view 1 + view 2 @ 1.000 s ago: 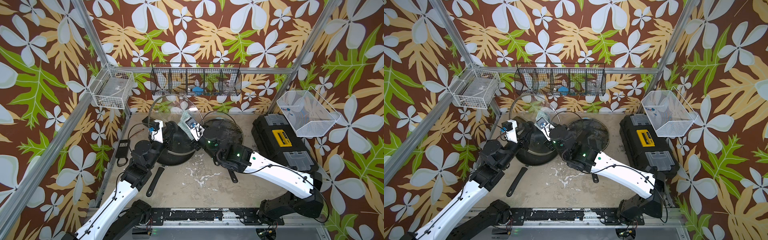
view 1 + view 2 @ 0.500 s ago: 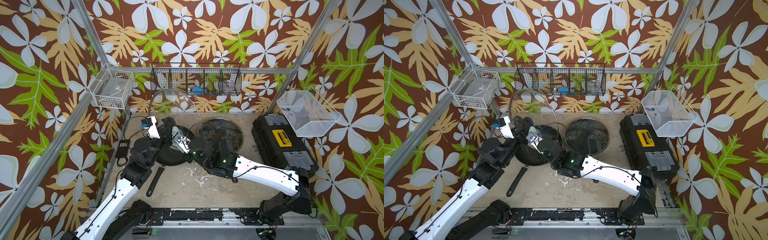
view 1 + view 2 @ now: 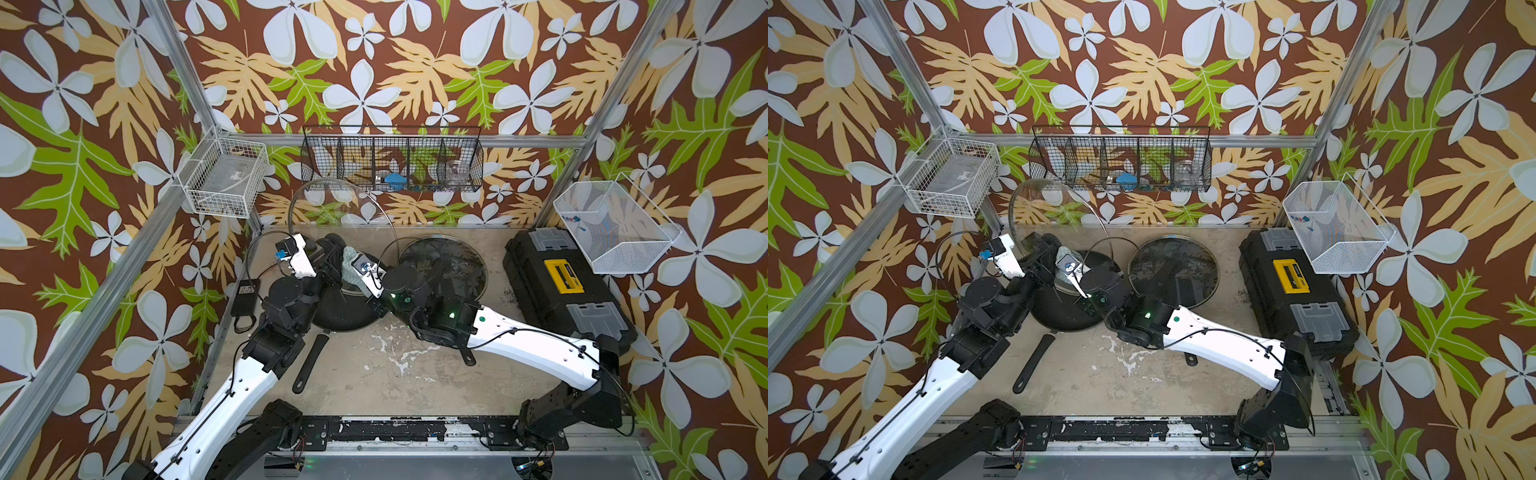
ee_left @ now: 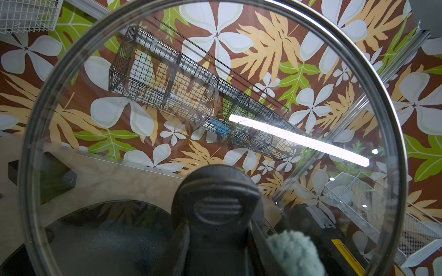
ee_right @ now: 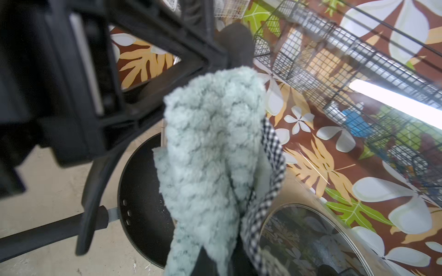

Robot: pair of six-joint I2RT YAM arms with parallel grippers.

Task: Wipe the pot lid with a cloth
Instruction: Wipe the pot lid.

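In both top views the left tool (image 3: 330, 249) is largely masked by its own wrist. It is clenched on the knob (image 3: 332, 240) of the pot lid (image 3: 340, 212), a clear glass disc held on edge at 11 o'clock on the worktop (image 3: 374, 374); only the lid's metal rim reads clearly. The right tool (image 3: 352, 266) is buried in the cloth (image 3: 347, 254), a teal wad just 3 o'clock of the knob, and is clamped on it.

Counted:
- Two lids: the held one and a second lid (image 3: 440, 266) lying flat at 1 o'clock.
- One open frying pan (image 3: 340, 311) beneath the held lid.
- One stray handle (image 3: 467, 357) poking from under the right arm, its pan under the second lid.
- One toolbox (image 3: 561, 291) at 3 o'clock.
- Three baskets: a white basket (image 3: 224, 183) at 10, a black basket (image 3: 390, 162) at 12 and a mesh basket (image 3: 615, 224) at 2.

In the left wrist view the lid nearly fills the frame, and its rim is cut off at the bottom. The left tool shows only as dark shapes flanking the knob. A cropped tuft of cloth sits beside the knob; whether it touches the glass I cannot tell.

In the right wrist view the cloth covers the right tool's fingers only partly. One checked strip (image 5: 272, 167) runs along the cloth's edge, and I cannot tell what it is. The left tool is a dark blur.
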